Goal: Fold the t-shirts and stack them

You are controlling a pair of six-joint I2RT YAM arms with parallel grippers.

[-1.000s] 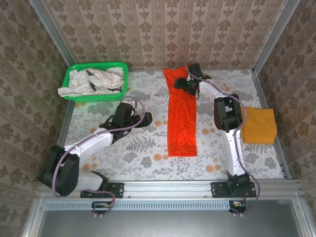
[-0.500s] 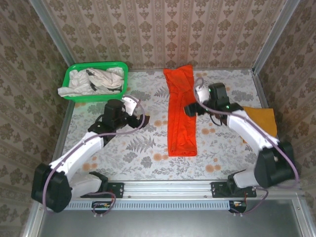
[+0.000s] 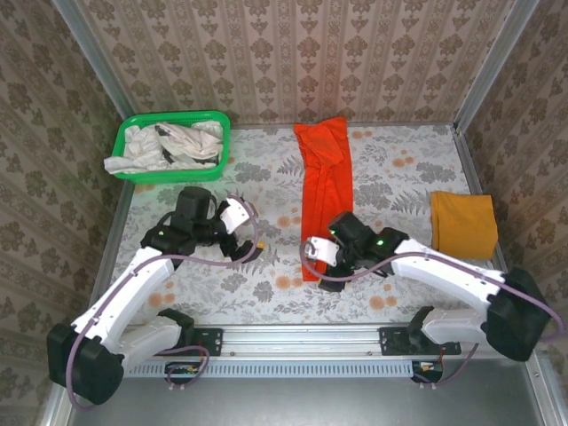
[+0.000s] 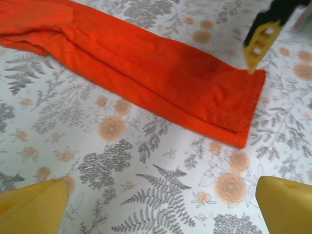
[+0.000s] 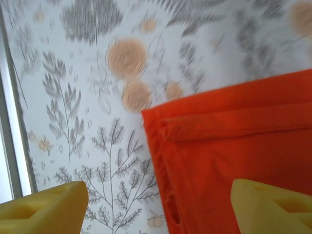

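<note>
From above, the orange-red t-shirt (image 3: 324, 200) is seen laid on the table as a long narrow strip, with a folded mustard t-shirt (image 3: 463, 224) well to its right and off-white t-shirts (image 3: 169, 144) in a green basket (image 3: 164, 174) well to its left. Closer up, in the wrist views, its stitched, doubled hem (image 4: 243, 122) (image 5: 168, 161) is shown. The left gripper (image 3: 247, 250) (image 4: 158, 204) is spread wide left of its near end; the right gripper (image 3: 318, 266) (image 5: 158, 209), less widely spread, is poised over that end's corner

A green plastic basket (image 3: 177, 175) sits at the upper left of the frame. A floral tablecloth (image 3: 266, 293) covers the table. Patterned wallpaper (image 3: 293, 53) lines the walls behind.
</note>
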